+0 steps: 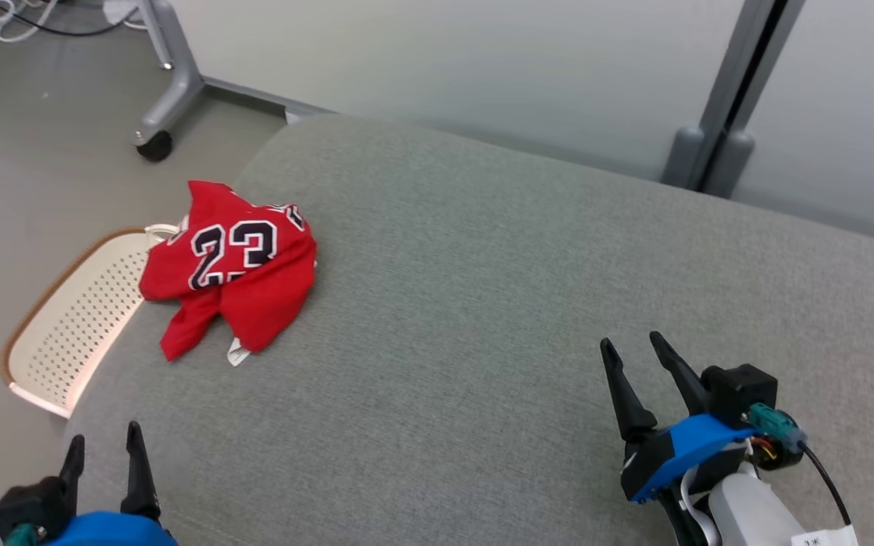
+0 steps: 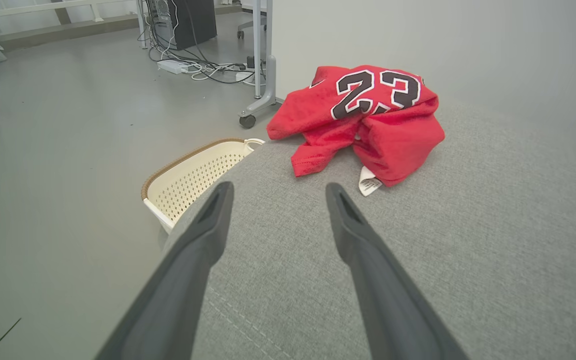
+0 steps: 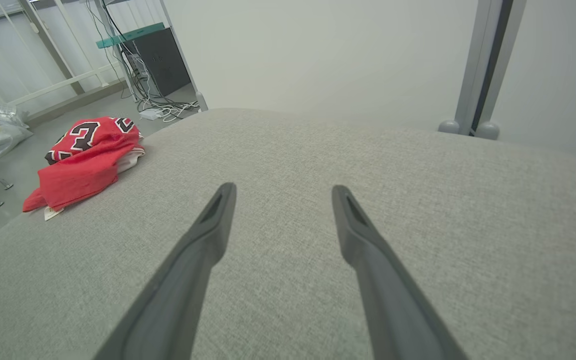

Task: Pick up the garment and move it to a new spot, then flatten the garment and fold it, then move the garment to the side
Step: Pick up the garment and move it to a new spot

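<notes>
**Operator:** Where was the garment point(image 1: 232, 265) located?

**Technician:** The garment, a red jersey with the number 23 facing up, lay crumpled on the grey cushion point(image 1: 520, 303), at its left side towards the far edge. It was bunched, not flat. A white label point(image 1: 237, 353) stuck out from under its near hem and rested on the cushion.

**Operator:** What stood next to it?

**Technician:** A cream perforated basket point(image 1: 73, 318) with a brown rim stood on the floor point(image 1: 20, 152), against the cushion's left edge. The garment's left portion reached past that edge, above the basket's far end. Contact between the two could not be confirmed.

**Operator:** State of the left gripper point(image 1: 105, 434)?

**Technician:** Its two fingers stood fully apart with nothing between them. It was positioned over the near left corner of the cushion, fingers pointing towards the garment, and was well apart from it. In the left wrist view, the garment lay ahead, slightly to the right of the gap between the fingers.

**Operator:** And the right gripper point(image 1: 630, 340)?

**Technician:** Same condition: fingers spread wide, nothing held. It was over the near right part of the cushion, well apart from the garment. In the right wrist view, bare grey fabric lay between and ahead of the fingers, with the garment far off to the left.

**Operator:** Anything else behind the work area?

**Technician:** A grey stand leg with a caster point(image 1: 155, 144) stood on the floor beyond the garment, and pale wall panels ran behind the cushion.
</notes>
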Motion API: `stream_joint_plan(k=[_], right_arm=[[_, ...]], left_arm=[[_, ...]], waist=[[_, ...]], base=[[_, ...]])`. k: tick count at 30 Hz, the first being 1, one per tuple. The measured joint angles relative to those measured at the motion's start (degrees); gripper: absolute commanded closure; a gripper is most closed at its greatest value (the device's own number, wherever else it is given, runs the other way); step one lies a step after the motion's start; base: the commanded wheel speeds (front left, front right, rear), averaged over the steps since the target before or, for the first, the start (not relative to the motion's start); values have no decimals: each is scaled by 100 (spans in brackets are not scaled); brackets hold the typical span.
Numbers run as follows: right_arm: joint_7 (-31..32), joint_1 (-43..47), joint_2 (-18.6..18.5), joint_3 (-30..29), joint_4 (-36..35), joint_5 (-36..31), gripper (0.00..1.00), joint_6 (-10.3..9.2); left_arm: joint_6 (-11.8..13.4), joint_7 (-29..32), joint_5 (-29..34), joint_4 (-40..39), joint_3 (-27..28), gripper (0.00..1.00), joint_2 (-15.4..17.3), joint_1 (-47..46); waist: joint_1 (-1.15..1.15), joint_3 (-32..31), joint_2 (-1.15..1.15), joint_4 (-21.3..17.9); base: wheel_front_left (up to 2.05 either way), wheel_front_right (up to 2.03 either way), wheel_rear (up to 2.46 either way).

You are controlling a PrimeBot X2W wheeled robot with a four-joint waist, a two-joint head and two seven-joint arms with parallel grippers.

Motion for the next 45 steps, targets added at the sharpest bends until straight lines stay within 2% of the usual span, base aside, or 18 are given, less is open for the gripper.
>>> stream_joint_plan(k=[5,12,18,27,28,29,31,34,41,45], right_arm=[[0,-227,-3,188,-124,-146,0,0],[0,-581,-7,402,-415,-461,0,0],[0,-732,-5,557,-675,-559,0,0],[0,-782,-3,573,-891,-637,0,0],[0,-777,-3,558,-907,-636,0,0],[0,-767,-4,546,-917,-636,0,0],[0,-755,-3,512,-925,-635,0,0],[0,-713,-5,431,-921,-620,0,0],[0,-547,-5,337,-888,-358,0,0],[-1,-422,-7,378,-851,-163,0,0]], left_arm=[[0,0,-356,164,-109,0,264,-463],[0,0,-1282,380,-603,0,983,-1460],[-1,0,-1771,792,-861,0,1548,-2082],[-1,0,-2291,1859,-1537,0,1980,-2614],[-1,0,-2453,2012,-1673,74,2026,-2664],[-1,0,-2510,2084,-1744,100,2048,-2678],[-1,1,-2717,2180,-1794,100,2057,-2691],[-1,1,-2703,1948,-1788,100,2185,-2785],[0,9,-2183,660,-1551,100,2241,-2804],[0,9,-1916,-54,-1459,100,2103,-2803]], waist=[[0,403,0,-300],[2,1184,2,-773],[2,1676,2,-1111],[1,1987,2,-1516],[0,2004,2,-1561],[0,2005,2,-1577],[1,1987,2,-1600],[1,1899,2,-1593],[0,1445,0,-1558],[-1,1154,-1,-1669]], base=[[0,0,0],[0,0,0],[0,0,0],[0,0,0],[0,0,0],[0,0,0],[0,0,0],[0,0,0],[0,0,0],[0,0,0]])
